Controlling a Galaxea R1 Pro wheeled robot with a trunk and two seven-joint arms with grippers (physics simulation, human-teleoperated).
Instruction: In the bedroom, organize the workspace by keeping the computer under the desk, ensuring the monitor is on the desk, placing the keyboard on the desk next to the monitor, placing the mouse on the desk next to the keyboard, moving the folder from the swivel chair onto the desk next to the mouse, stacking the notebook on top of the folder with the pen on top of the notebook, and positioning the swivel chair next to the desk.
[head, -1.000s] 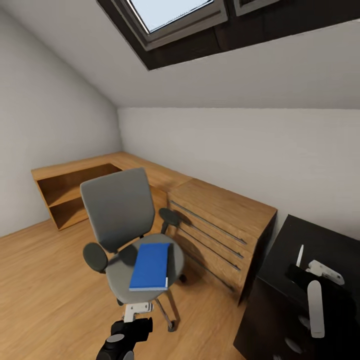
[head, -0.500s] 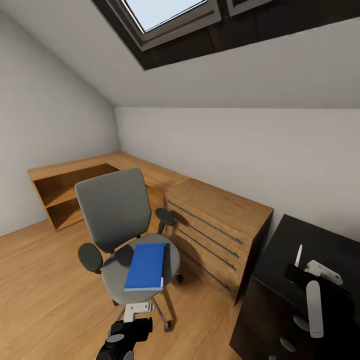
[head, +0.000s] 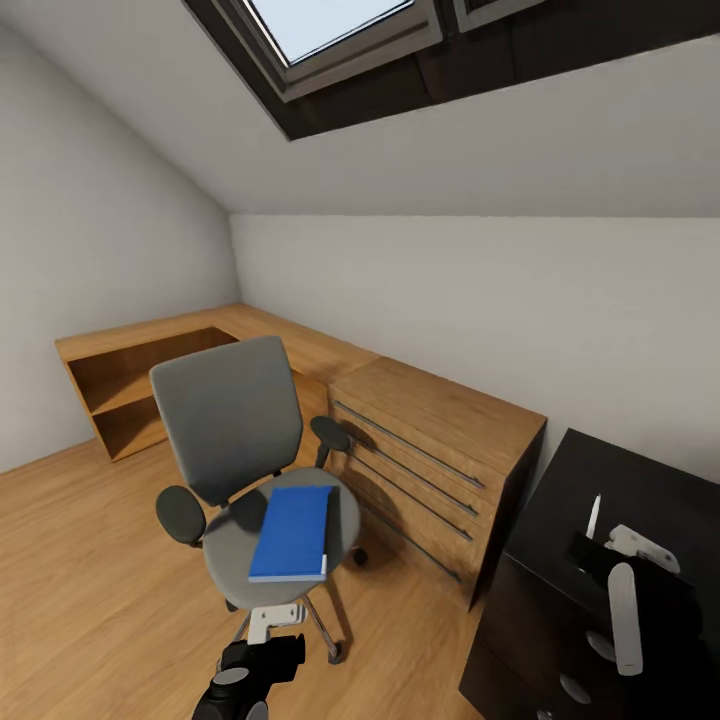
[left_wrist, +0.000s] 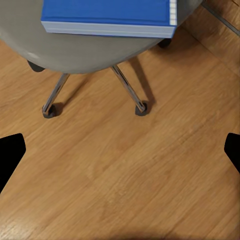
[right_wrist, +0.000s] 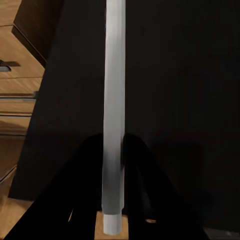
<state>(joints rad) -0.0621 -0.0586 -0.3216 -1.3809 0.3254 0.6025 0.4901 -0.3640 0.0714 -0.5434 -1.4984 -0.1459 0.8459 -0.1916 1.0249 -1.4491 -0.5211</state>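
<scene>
Swivel chair (head: 235, 440), facing the robot on the wood floor (head: 80, 590), beside the light-wood drawer cabinet (head: 440, 450); blue folder (head: 293, 531) flat on its seat, white page edges showing, no legible writing. Left gripper (left_wrist: 120, 150) hovers over the floor just short of the seat's front edge, jaws spread and empty. Right gripper (head: 590, 545), above the black desk (head: 640, 490), is clamped on a slim white pen (right_wrist: 113, 110) pointing away from the wrist.

Wood floor (head: 80, 560) w/ swivel chair (head: 235, 440) on it; blue folder (head: 292, 533) flat on seat.
</scene>
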